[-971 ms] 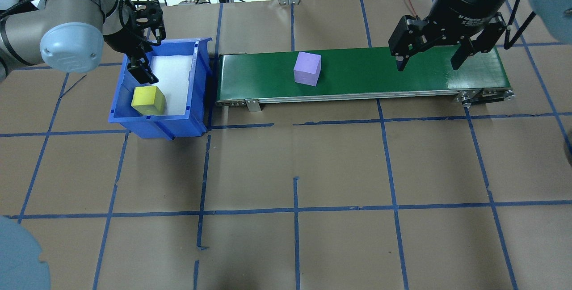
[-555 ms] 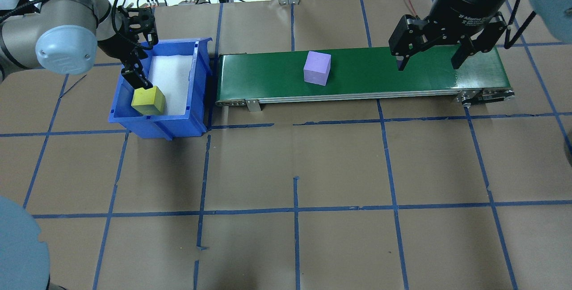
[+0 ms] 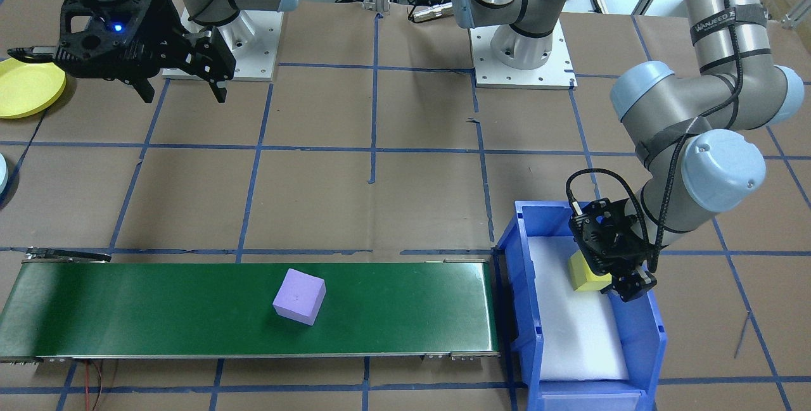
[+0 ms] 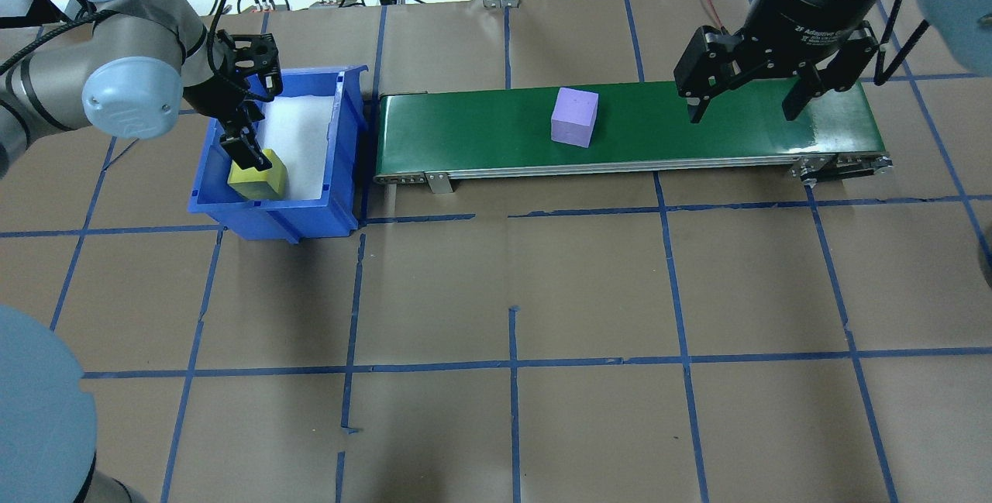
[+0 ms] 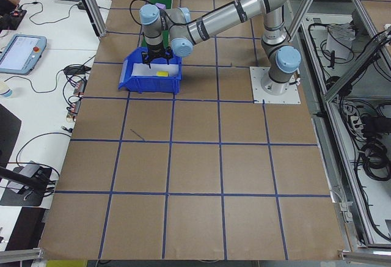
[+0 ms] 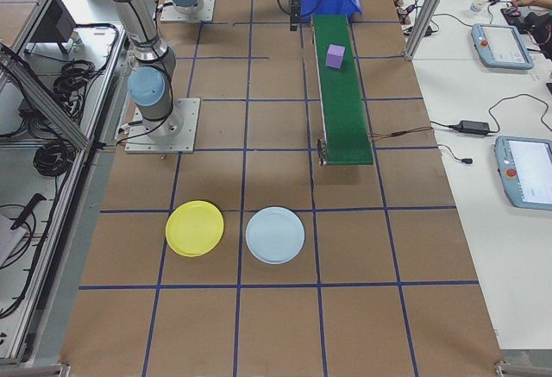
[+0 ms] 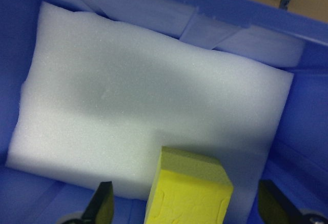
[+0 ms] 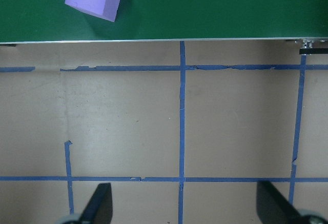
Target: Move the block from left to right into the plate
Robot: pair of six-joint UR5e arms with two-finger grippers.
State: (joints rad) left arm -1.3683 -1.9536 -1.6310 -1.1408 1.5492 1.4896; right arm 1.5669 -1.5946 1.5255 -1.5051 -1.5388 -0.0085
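Purple block (image 4: 574,117) is seen mid-belt on the green conveyor (image 4: 480,131). Left gripper (image 7: 184,208) is spread wide above the yellow block (image 7: 187,193); right gripper (image 4: 744,104) is held open. The plate (image 6: 195,228) lies well apart.

Left gripper (image 7: 184,211) hovers over the blue bin (image 4: 345,131), at about rim height. Yellow cube (image 7: 187,193) stands below its spread fingers. Right gripper (image 4: 742,104) hangs wide open over the bare table beside the green belt (image 4: 682,127), air clear beneath. Purple cube (image 4: 574,117) is the only thing on the belt, mid-length. Brown table (image 4: 589,294) on the near side is open.
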